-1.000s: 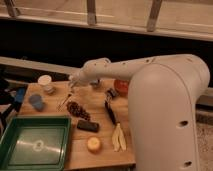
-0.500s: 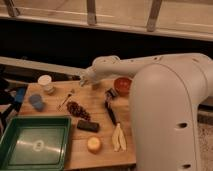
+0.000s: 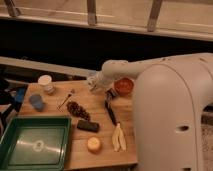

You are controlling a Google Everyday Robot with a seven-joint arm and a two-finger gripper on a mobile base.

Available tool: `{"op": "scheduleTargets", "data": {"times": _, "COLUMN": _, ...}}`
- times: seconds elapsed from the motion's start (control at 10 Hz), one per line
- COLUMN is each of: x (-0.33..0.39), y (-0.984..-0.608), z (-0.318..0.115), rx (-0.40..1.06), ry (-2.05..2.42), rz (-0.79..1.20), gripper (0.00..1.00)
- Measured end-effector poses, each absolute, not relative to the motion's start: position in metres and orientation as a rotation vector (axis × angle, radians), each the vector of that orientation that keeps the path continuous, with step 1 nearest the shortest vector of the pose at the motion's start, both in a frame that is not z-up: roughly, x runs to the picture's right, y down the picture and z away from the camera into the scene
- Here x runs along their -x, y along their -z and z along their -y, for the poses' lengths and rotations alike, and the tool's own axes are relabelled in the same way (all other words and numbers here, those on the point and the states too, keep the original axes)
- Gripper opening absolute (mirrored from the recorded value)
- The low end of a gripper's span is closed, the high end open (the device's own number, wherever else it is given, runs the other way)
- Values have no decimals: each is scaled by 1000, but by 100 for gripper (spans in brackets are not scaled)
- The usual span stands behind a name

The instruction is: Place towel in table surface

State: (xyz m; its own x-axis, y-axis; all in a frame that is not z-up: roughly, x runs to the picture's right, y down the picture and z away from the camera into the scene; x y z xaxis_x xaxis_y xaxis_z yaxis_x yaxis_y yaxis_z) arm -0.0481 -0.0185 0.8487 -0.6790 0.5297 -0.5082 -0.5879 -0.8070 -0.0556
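No towel can be made out with any certainty; whether anything sits in the gripper (image 3: 94, 85) cannot be told. The gripper hangs over the back edge of the bench (image 3: 102, 150), left of the orange bowl (image 3: 124, 86) and right of the white cup (image 3: 46, 82). Whether its jaws stand wide or narrow cannot be told either, since they show only as a pale lump at the end of the arm (image 3: 127, 70). The arm reaches in from the right, out of the big white robot body (image 3: 175, 115) that fills the right side of the view.

Just below the gripper on the bench lies a dark tool (image 3: 111, 111), running down and to the right. To the left of it is a spoon (image 3: 65, 99), slanted, and beneath that a dark cluster like grapes (image 3: 78, 110). A dark flat bar (image 3: 88, 126) lies just below the cluster. Near the front edge sits a round yellow piece (image 3: 93, 145), and beside it on the right a pale banana (image 3: 118, 137), lying lengthwise toward the front.

At the left of the bench stands a blue cup (image 3: 36, 102), in front of the white cup. A green tray (image 3: 11, 135) takes up the front left corner. Behind the bench runs a dark wall with a railing (image 3: 92, 15) above.
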Motion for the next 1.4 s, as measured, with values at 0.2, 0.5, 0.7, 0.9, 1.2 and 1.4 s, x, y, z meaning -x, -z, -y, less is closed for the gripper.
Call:
{"op": "scheduleTargets", "data": {"times": 0.2, "x": 54, "y": -864, "z": -2, "rx": 718, "ry": -2400, "rz": -259, "gripper": 44}}
{"op": "scheduleTargets", "data": {"times": 0.5, "x": 58, "y": -879, "z": -38, "rx": 806, "ry": -2378, "rz": -433, "gripper": 62}}
{"op": "scheduleTargets", "data": {"times": 0.7, "x": 55, "y": -877, "z": -42, "rx": 826, "ry": -2390, "rz": -437, "gripper": 62}}
{"op": "scheduleTargets", "data": {"times": 0.9, "x": 54, "y": -864, "z": -30, "rx": 850, "ry": -2419, "rz": -346, "gripper": 62}}
{"op": "scheduleTargets", "data": {"times": 1.2, "x": 56, "y": -856, "z": -21, "rx": 887, "ry": -2439, "rz": -194, "gripper": 62}}
{"op": "scheduleTargets", "data": {"times": 1.4, "x": 56, "y": -850, "z": -16, "rx": 877, "ry": -2456, "rz": -128, "gripper": 62}}
